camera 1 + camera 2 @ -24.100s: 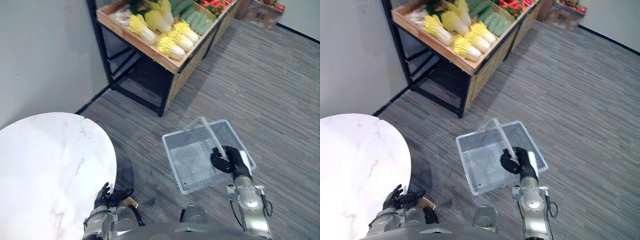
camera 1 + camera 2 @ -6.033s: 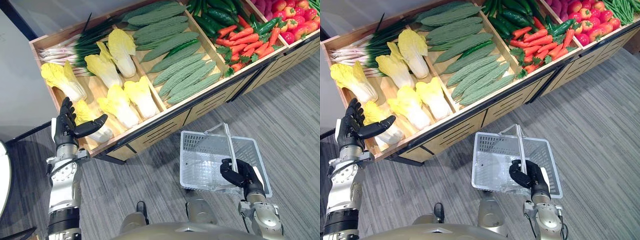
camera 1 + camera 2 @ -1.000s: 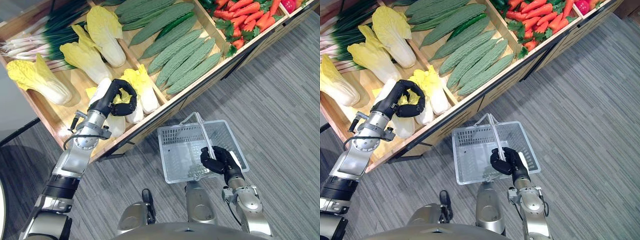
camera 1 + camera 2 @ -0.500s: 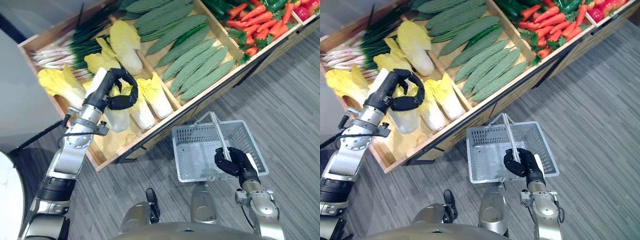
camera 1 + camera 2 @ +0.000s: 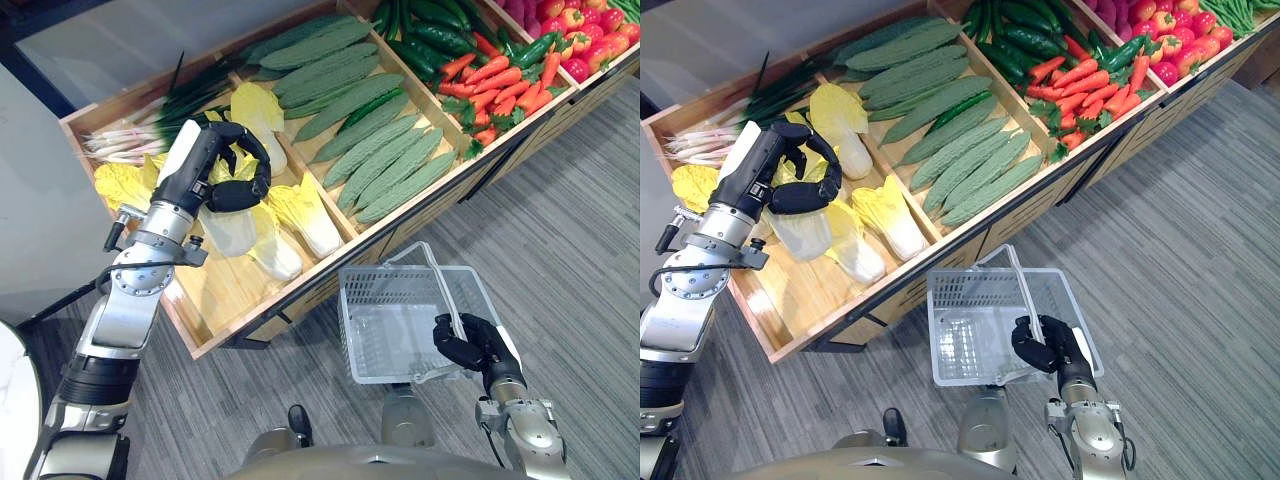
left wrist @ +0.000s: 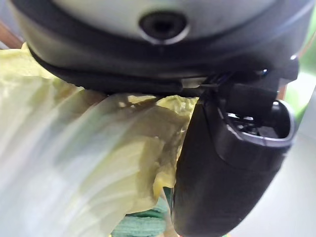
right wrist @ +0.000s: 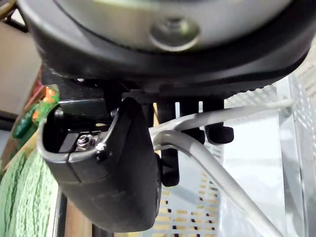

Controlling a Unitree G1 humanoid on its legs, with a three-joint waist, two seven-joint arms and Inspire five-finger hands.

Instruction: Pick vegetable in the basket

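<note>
Leaves of a pale napa cabbage (image 5: pixel 228 230) are clasped by the left hand (image 5: pixel 213 170), whose fingers and thumb curl round its upper part above the front left compartment of the wooden display stand (image 5: pixel 225 325). The hand hides most of the leafy top, so only the white base hangs out below it. Whether that base touches the boards cannot be told. In the left wrist view the yellow-green leaves press blurred against the palm beside the thumb (image 6: pixel 222 168).

Other cabbages (image 5: pixel 305 215) lie just beside the held one, partly covered by it. Spring onions (image 5: pixel 140 130) lie behind them, bitter gourds (image 5: pixel 390 165) in the next compartment and carrots (image 5: pixel 500 85) further along. The stand's far end is cut off at the picture's edge.

The right hand (image 5: pixel 475 345) is clenched on the wire handle (image 5: pixel 447 290) of the clear plastic basket (image 5: pixel 365 300). The basket hangs over the grey floor (image 5: pixel 580 200), near the stand's front edge. The hand covers part of its near rim. In the right wrist view the handle runs between the thumb (image 7: pixel 118 187) and the curled fingers (image 7: pixel 170 168).
</note>
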